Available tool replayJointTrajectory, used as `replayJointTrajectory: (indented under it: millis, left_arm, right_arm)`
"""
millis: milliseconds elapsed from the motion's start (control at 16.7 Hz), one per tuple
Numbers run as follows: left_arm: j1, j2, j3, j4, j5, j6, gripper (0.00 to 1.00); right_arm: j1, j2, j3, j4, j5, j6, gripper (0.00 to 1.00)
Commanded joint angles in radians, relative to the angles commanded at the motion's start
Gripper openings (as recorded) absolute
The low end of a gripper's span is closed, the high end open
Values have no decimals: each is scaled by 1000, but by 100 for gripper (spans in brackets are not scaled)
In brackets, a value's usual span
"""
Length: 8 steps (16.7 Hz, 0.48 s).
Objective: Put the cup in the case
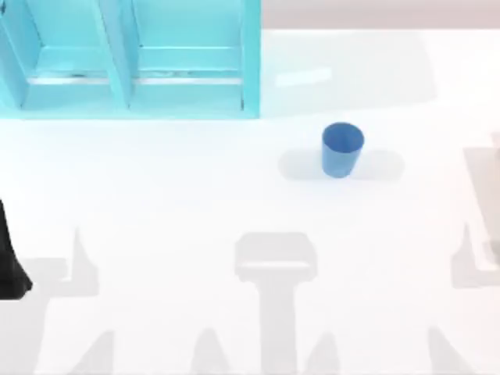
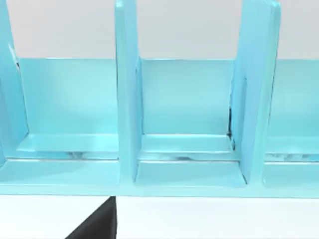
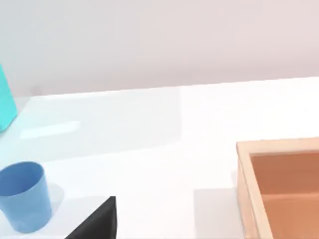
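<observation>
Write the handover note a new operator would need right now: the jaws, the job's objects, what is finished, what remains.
Left arm: parked at the table's left edge; whether its jaws are open cannot be told.
Right arm: nothing to report on its jaws.
Small plain blue cup: upright on the white table, right of centre, untouched, apart from the case.
Large light turquoise case with vertical dividers: far left of the table, open compartments facing the arms.
Done: nothing.
Left: grasp the cup, carry it into a compartment.

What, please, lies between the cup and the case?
Nothing: in the top view only bare white table separates the cup from the case.
</observation>
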<state>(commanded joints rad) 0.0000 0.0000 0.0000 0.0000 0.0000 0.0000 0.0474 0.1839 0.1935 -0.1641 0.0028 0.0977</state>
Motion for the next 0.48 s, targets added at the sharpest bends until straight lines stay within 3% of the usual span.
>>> replayJointTrajectory:
  millis: [480]
  left_arm:
    - [0, 0, 0, 0, 0, 0, 100]
  right_arm:
    - [153, 683, 677, -475, 20, 242, 100]
